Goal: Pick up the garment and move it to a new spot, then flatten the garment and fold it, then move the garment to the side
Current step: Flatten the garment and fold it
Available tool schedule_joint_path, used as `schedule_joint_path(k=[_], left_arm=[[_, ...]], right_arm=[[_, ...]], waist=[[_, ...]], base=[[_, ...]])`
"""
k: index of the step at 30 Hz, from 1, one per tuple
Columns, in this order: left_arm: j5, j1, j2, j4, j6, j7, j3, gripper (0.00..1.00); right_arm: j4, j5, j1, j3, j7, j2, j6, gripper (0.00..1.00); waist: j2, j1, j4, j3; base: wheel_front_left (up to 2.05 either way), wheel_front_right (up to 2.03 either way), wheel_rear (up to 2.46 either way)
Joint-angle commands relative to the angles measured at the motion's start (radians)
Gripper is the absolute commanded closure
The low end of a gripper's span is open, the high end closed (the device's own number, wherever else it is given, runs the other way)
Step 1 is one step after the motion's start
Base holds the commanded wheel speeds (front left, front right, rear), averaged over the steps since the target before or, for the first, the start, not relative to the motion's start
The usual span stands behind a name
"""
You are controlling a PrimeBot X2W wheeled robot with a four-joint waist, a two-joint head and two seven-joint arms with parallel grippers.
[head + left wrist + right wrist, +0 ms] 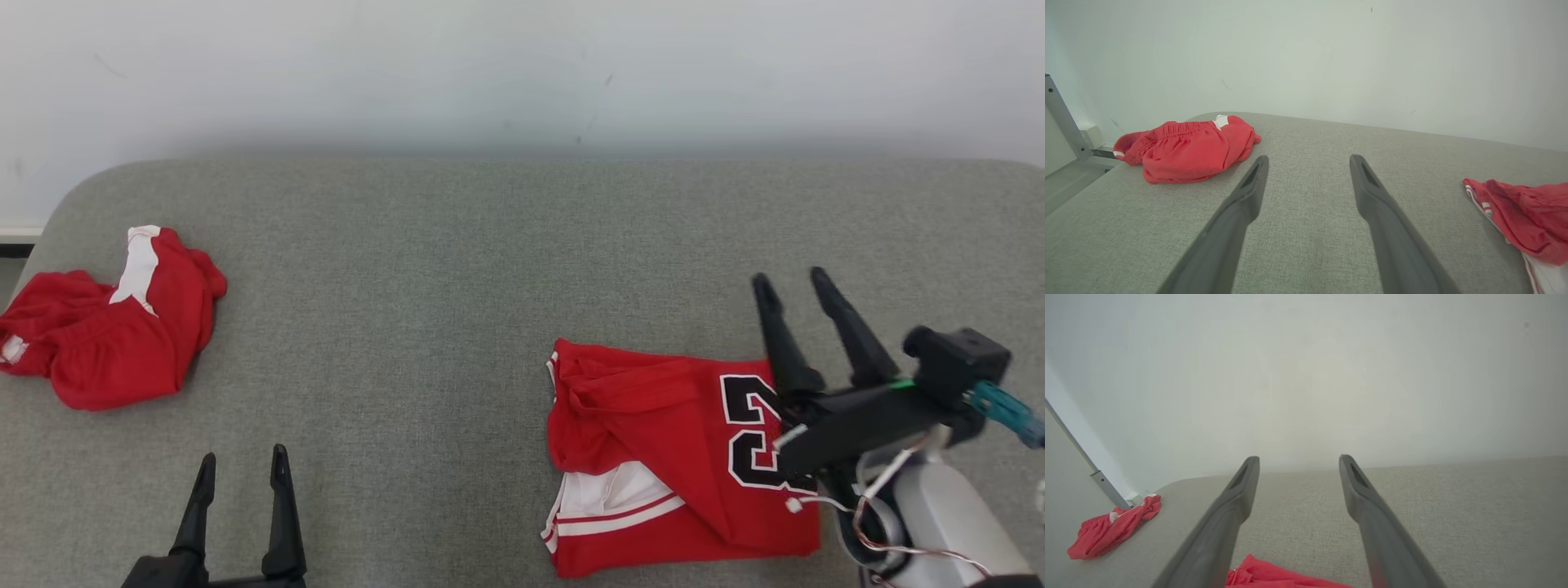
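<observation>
- Pale wall (522,73) along the top of the head view, plain, with a few small dark marks.
- Grey fabric surface (408,327) across the lower three quarters of the head view, rounded at its upper-left corner, flat and bare in the middle.
- Red garment (653,433) at the lower right of the head view, lying folded into a rough rectangle on the grey surface. Black "23" with white outline on its right part, white panel and white stripes at its lower-left edge. Also at the right edge of the left wrist view (1527,212) and at the bottom centre of the right wrist view (1274,577).
- Second red piece (114,335) at the far left of the head view, crumpled, with a white band, well apart from the folded garment.
- Right gripper (790,279) at the right of the head view, over the garment's right edge, fingers spread apart with nothing between them.
- Left gripper (244,454) at the lower left, fingers likewise wide apart and empty, over bare grey surface between the two red pieces.
</observation>
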Motion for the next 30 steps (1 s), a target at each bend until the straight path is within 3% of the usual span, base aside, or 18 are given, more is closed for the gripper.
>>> schedule_joint_path(k=[1, 8, 9, 10, 11, 18, 30], left_arm=[[0.006, 0.014, -0.002, -0.001, -0.005, -0.003, 0.006, 0.00], [0.016, 0.019, -0.001, -0.014, -0.009, -0.003, 0.014, 0.00], [0.017, 0.021, -0.002, -0.015, -0.010, -0.003, 0.015, 0.00], [0.018, 0.022, -0.001, -0.017, -0.011, -0.003, 0.017, 0.00], [0.019, 0.023, -0.001, -0.018, -0.012, -0.003, 0.017, 0.00], [0.021, 0.020, -0.001, -0.017, -0.016, -0.003, 0.016, 0.00], [0.017, -0.011, -0.002, -0.001, -0.020, -0.003, 0.005, 0.00]], right_arm=[[-0.005, -0.005, 0.036, -0.027, -0.012, -0.016, -0.003, 0.00], [0.023, -0.046, 0.137, -0.067, -0.034, -0.055, -0.003, 0.00], [0.032, -0.049, 0.147, -0.066, -0.040, -0.058, -0.003, 0.07], [0.045, -0.047, 0.156, -0.067, -0.042, -0.056, -0.003, 0.25], [0.058, -0.045, 0.162, -0.068, -0.045, -0.056, -0.003, 1.00], [0.157, -0.060, 0.138, -0.035, -0.059, -0.070, -0.003, 1.00], [0.450, -0.046, 0.008, 0.120, -0.107, -0.067, -0.003, 1.00]], waist=[[-0.0001, 0.0000, -0.008, -0.007], [-0.0001, 0.0000, -0.011, -0.020], [-0.0001, 0.0000, -0.011, -0.021], [-0.0001, 0.0000, -0.011, -0.022], [-0.0001, 0.0000, -0.010, -0.023], [-0.0001, 0.0000, 0.000, -0.022], [-0.0001, 0.0000, 0.058, -0.010]], base=[[0.00, 0.00, 0.00], [0.00, 0.00, 0.00], [0.00, 0.00, 0.00], [0.00, 0.00, 0.00], [0.00, 0.00, 0.00], [0.00, 0.00, 0.00], [0.00, 0.00, 0.00]])
